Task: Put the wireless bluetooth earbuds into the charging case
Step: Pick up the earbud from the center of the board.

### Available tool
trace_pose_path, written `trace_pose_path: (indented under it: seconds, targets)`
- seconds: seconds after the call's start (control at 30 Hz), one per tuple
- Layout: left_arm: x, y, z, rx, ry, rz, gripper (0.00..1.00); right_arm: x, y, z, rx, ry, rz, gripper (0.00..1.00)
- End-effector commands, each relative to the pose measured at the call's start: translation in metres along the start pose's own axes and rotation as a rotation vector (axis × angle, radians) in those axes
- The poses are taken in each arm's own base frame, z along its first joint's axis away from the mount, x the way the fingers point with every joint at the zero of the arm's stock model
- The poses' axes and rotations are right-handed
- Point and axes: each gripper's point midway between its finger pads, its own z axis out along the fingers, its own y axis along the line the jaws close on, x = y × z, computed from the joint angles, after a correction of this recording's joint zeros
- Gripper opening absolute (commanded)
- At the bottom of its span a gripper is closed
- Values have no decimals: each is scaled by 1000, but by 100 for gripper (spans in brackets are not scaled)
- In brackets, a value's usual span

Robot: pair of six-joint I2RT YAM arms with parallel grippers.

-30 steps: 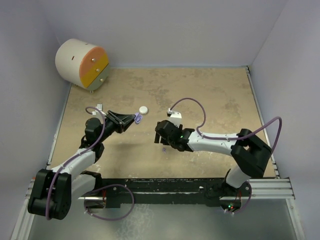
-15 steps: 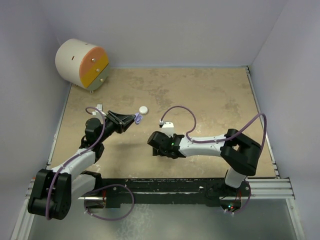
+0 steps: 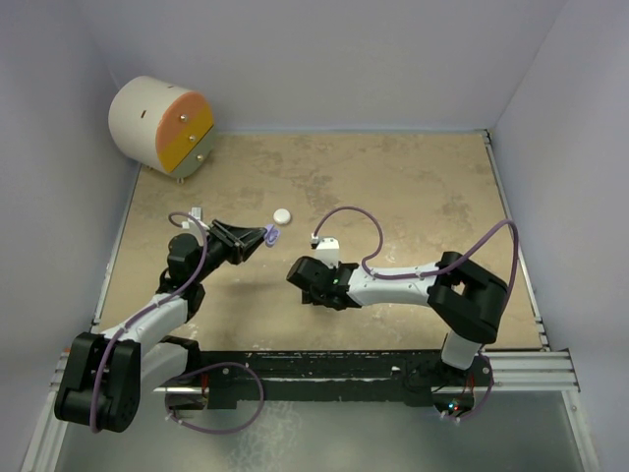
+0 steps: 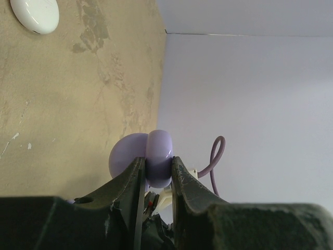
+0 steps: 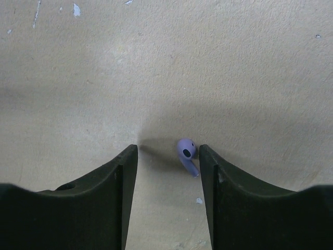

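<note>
Two pincers share the work here, and only the right one has moved. At the far left, a drum-shaped drawer unit [image 3: 162,126] lies on its side in the back corner, away from the action. The left pincer [image 3: 267,236] hangs above the surface [image 3: 413,197] just as it did a second ago, clamped on the lilac charging case [image 4: 151,159]. In the left wrist view its fingers [image 4: 132,179] press the case from both sides. The case shows two rounded lobes, so we judge that it is hinged open, though the cavity itself is hidden. A white round case [image 3: 282,215] rests on the surface just beyond it.

Further right, the right pincer [image 3: 310,285] has moved toward the near side and dropped over the last second. Its jaws are now apart and straddle a lilac earbud [image 5: 187,152], which lies on the surface between them, closer to the right-hand finger in the wrist view and touching neither. From above, the pincer hides the earbud.

We read this as the reach being finished and the grasp not yet made. The next move seems to be closing gently on that tiny, curved piece, which could easily skid or flip. No other earbuds are visible.
</note>
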Motion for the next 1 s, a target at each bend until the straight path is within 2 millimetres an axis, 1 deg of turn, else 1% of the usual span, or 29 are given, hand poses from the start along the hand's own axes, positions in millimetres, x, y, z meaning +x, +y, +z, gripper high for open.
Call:
trace_pose_path:
  seconds: [0.0, 0.3, 0.73, 0.97]
  targets:
    - [-1, -15, -3, 72, 0, 44, 0, 16, -16, 5, 71, 49, -15, 52]
    - [0, -15, -4, 76, 1, 43, 0, 27, -23, 9, 97, 72, -30, 47]
    - [-1, -14, -4, 77, 3, 38, 0, 35, -32, 15, 133, 90, -44, 33]
    - [-1, -14, -5, 80, 3, 38, 0, 38, -35, 17, 149, 99, -58, 31]
